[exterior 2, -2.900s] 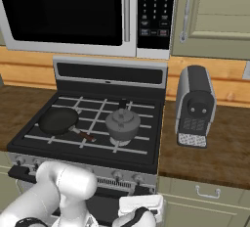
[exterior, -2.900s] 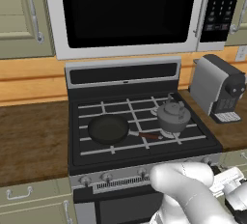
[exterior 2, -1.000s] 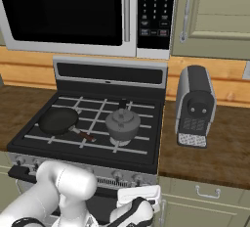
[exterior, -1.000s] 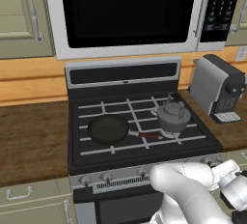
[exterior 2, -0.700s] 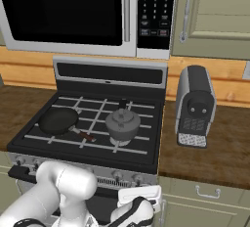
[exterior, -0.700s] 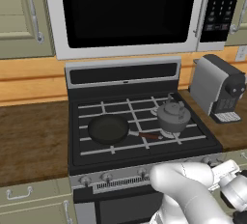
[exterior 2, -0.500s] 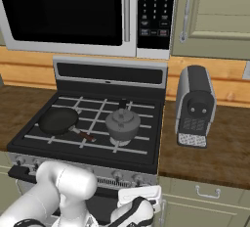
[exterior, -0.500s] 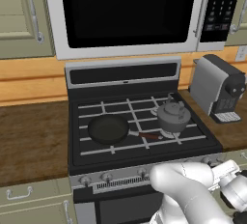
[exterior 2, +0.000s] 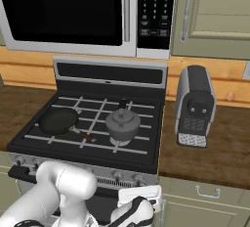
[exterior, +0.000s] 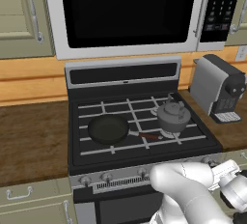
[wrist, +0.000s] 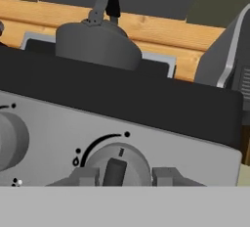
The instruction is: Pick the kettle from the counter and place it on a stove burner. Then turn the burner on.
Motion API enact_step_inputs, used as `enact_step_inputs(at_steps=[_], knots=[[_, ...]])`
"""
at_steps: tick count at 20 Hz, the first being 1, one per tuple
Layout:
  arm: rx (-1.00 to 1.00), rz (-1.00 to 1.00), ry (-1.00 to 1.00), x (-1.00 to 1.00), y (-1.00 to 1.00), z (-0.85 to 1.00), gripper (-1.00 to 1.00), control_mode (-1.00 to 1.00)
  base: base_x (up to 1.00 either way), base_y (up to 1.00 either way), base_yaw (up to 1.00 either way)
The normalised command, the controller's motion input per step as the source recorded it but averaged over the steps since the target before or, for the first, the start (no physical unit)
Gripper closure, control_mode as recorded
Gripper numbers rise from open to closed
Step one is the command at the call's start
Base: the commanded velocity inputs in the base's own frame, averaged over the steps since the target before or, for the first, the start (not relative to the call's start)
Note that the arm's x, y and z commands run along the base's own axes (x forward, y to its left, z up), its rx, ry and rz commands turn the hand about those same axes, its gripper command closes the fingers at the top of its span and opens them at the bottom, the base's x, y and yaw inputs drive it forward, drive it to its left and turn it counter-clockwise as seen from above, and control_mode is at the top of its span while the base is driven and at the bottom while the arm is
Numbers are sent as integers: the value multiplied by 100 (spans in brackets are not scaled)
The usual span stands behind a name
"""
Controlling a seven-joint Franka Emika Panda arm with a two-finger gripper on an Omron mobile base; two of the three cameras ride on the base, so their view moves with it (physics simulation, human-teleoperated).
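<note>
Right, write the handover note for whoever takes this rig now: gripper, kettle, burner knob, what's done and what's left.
Gripper: low at the stove's front panel, fingers on either side of the rightmost knob; it looks open around the knob's raised bar.
Kettle: already off the counter, standing upright on the front right stove burner, beside the black frying pan.
Done: kettle picked and placed.
Left: turn the knob to switch the burner on. No flame or glow shows under the kettle yet. Then let go and back the arm away.
</note>
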Motion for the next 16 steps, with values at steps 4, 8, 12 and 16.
enact_step_inputs(at_steps=[4,8,12,16], knots=[[-3,2,0,13,0,0,100,-100,0,0,0],[-17,17,0,7,0,0,100,-100,0,0,0],[-24,21,-2,11,0,0,100,-100,0,0,0],[-28,21,-7,14,0,0,100,-100,0,0,0]])
